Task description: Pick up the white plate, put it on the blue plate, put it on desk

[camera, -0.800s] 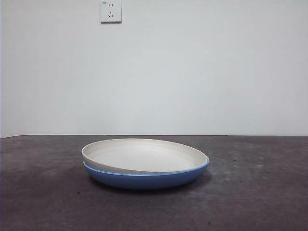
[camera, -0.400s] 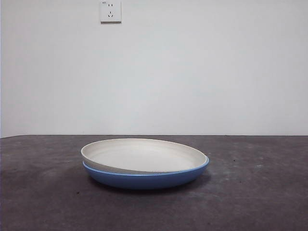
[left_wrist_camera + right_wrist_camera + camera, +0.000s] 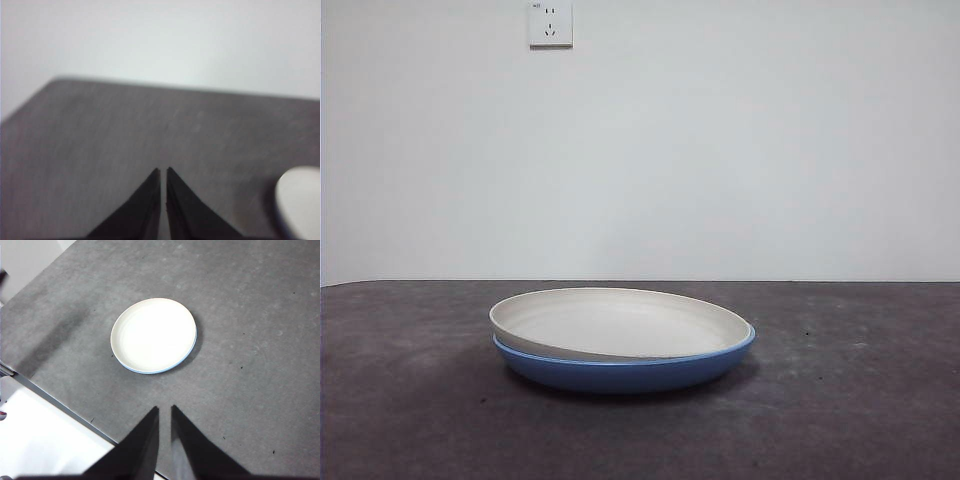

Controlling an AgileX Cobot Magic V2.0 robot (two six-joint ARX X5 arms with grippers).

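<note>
The white plate (image 3: 620,322) lies nested in the blue plate (image 3: 620,374) in the middle of the desk (image 3: 860,400), sitting slightly off-centre toward the left. In the right wrist view the white plate (image 3: 152,335) covers the blue plate (image 3: 188,354), of which only a thin rim shows. My right gripper (image 3: 165,408) is shut, empty and high above the desk, well clear of the plates. My left gripper (image 3: 163,170) is shut and empty over bare desk. The white plate's edge (image 3: 300,200) shows blurred off to one side. Neither gripper shows in the front view.
A white wall with a socket (image 3: 550,23) stands behind the desk. The desk's edge (image 3: 55,399) shows in the right wrist view, with white floor beyond it.
</note>
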